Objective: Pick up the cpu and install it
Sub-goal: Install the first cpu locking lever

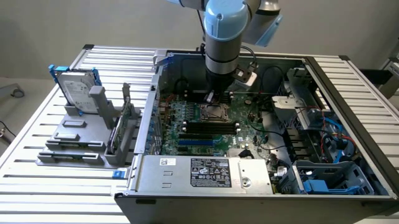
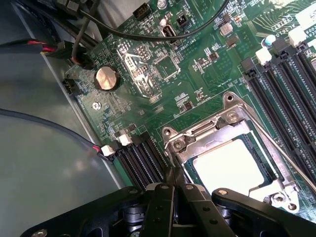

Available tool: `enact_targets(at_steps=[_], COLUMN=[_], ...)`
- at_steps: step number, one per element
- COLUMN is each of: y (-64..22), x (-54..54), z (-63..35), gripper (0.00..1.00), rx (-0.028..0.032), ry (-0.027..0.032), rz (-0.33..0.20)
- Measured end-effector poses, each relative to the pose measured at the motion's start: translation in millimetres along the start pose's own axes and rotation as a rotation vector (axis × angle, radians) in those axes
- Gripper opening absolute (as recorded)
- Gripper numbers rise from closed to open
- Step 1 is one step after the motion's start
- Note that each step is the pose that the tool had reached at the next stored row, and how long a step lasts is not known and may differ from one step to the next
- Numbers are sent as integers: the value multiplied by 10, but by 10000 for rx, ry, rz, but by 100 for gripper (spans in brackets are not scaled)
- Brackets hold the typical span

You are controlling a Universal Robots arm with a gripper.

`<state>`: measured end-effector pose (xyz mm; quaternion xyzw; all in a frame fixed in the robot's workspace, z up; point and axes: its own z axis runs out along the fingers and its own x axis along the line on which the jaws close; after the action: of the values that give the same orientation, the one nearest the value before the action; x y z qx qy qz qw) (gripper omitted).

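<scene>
The cpu point(image 2: 229, 165), a flat square chip with a pale silver top, lies inside the metal-framed socket point(image 2: 197, 136) of the green board point(image 2: 148, 64). My gripper point(image 2: 173, 174) is shut, its black fingers point(image 2: 163, 197) pressed together with nothing between them. Their tips hover right at the edge of the socket frame, beside the cpu. In the exterior view the arm reaches down into the open computer case, with the gripper point(image 1: 210, 96) just above the socket point(image 1: 215, 112).
Black memory slots point(image 2: 281, 84) run beside the socket, and more black slots point(image 2: 140, 158) lie near the fingers. A coin battery point(image 2: 106, 78) and black cables point(image 2: 74, 44) sit near the case wall. Outside the case, a grey rack point(image 1: 81, 135) holds a hard drive point(image 1: 76, 88).
</scene>
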<state>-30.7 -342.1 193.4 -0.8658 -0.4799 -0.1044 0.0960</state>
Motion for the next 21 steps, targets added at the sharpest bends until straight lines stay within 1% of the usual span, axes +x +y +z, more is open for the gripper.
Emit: enact_targets(at_steps=[4, 7, 8, 12, 15, 21], y=[19, 23, 23, 31, 54, 111], x=[9, 13, 18, 19, -9, -83], z=[7, 3, -15, -104, -157, -269], gripper=[11, 11, 11, 11, 11, 11], rx=[0, 14, 34, 120, 169, 290], ry=[0, -5, -9, -77, -114, -200], rz=[0, 14, 29, 100, 161, 292])
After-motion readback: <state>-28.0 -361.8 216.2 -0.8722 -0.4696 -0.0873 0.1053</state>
